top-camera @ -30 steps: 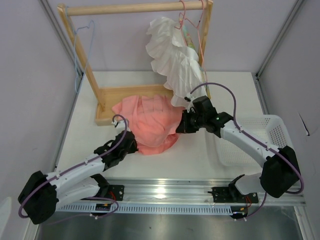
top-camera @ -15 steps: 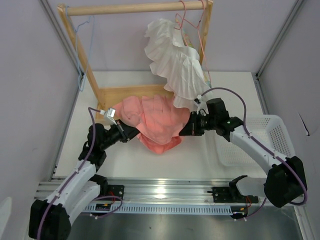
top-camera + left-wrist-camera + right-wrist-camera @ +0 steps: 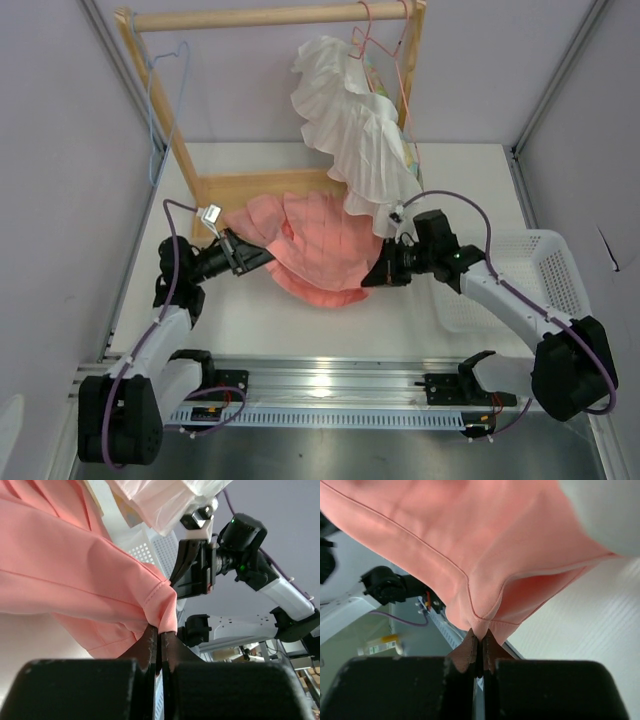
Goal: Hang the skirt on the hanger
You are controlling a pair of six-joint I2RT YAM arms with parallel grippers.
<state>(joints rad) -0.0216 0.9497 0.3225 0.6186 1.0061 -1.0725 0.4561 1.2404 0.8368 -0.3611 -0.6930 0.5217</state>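
The salmon-pink skirt (image 3: 315, 245) hangs stretched between my two grippers above the table, sagging in the middle. My left gripper (image 3: 262, 257) is shut on its left edge; in the left wrist view the pink fabric (image 3: 75, 570) is pinched at my left gripper (image 3: 161, 632). My right gripper (image 3: 372, 278) is shut on the skirt's right edge, and the right wrist view shows the skirt's cloth (image 3: 485, 545) clamped at that gripper (image 3: 480, 635). The light-blue wire hanger (image 3: 158, 95) hangs at the left end of the wooden rail, apart from both grippers.
A wooden rack (image 3: 265, 16) stands at the back with its base board (image 3: 262, 187) on the table. A white ruffled garment (image 3: 352, 125) hangs from pink-red hangers (image 3: 382, 40) just above the right gripper. A white basket (image 3: 545, 270) sits at the right.
The left arm has lifted and spread the skirt. The left gripper moved almost straight up, and the right gripper moved down and right.
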